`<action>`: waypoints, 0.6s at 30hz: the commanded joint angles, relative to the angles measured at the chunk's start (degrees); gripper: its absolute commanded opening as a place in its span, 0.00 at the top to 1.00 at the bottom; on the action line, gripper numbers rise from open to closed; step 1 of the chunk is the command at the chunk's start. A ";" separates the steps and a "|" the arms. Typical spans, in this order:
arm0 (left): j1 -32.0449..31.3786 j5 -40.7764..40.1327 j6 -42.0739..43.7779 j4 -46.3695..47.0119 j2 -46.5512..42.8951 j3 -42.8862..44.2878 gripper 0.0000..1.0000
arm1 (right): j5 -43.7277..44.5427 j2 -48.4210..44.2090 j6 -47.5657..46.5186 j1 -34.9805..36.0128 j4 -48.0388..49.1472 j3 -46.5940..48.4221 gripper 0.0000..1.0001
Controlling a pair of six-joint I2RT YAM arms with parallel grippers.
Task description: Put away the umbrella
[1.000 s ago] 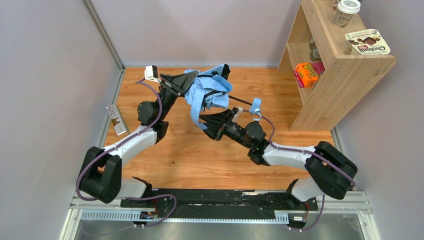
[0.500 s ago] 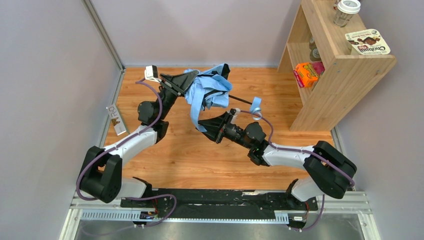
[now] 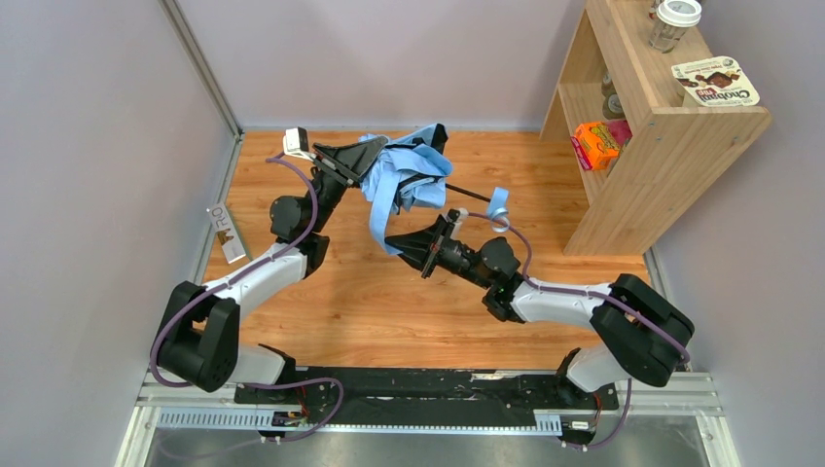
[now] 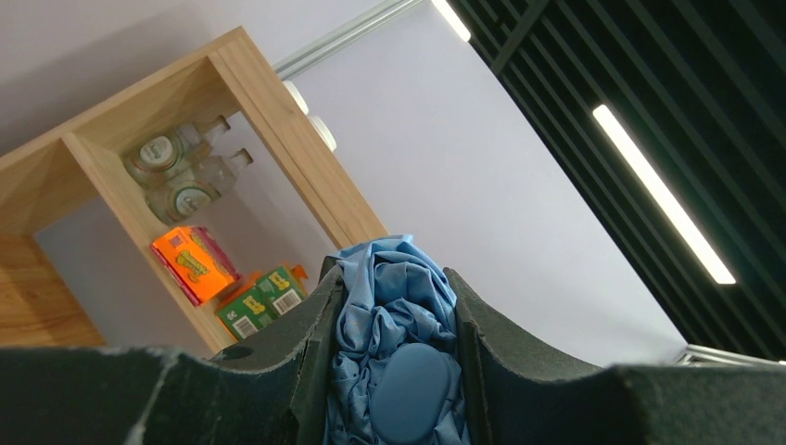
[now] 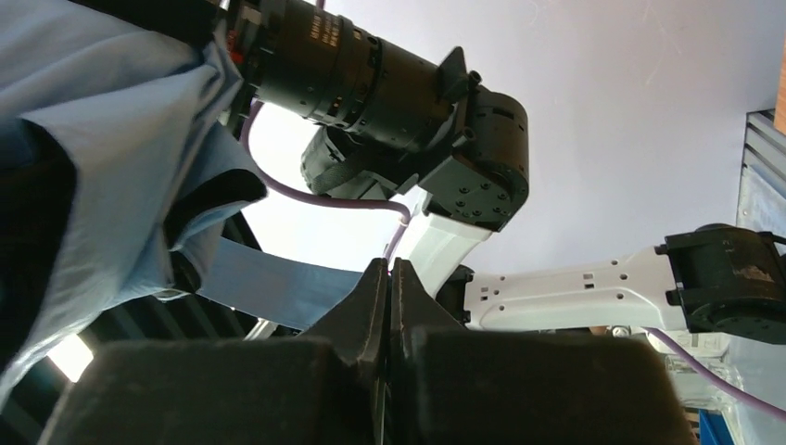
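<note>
Reaching inward, your left end effector (image 4: 389,274) is clenched on the bunched umbrella (image 3: 400,179), held above the desk (image 3: 389,313); right end effector (image 5: 390,271) pinches its hanging hem. Left-side tag (image 3: 226,233) reads "RO".

**Words You Can Read**

A flat box (image 3: 716,82) on top of the wooden shelf (image 3: 671,146) says "Chobani". A small card (image 3: 226,233) by the left wall shows letters like "RO". The labels on the bottles (image 4: 181,176) are too small to read.
</note>
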 commanded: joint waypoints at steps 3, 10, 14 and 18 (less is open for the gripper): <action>-0.31 -1.19 -2.27 11.82 -0.56 1.08 1.00 | -0.71 0.99 26.99 -5.45 9.66 -0.09 1.00; -0.31 2.50 -9.47 11.82 -0.47 0.38 1.00 | -5.88 6.27 15.40 -13.62 13.72 0.52 1.00; -0.31 8.28 -14.39 11.73 -0.04 -1.38 1.00 | -7.90 8.72 13.01 -16.79 18.00 1.48 1.00; -0.31 10.24 -16.25 11.64 -0.91 -6.72 1.00 | -9.23 9.88 12.48 -18.20 20.65 2.98 1.00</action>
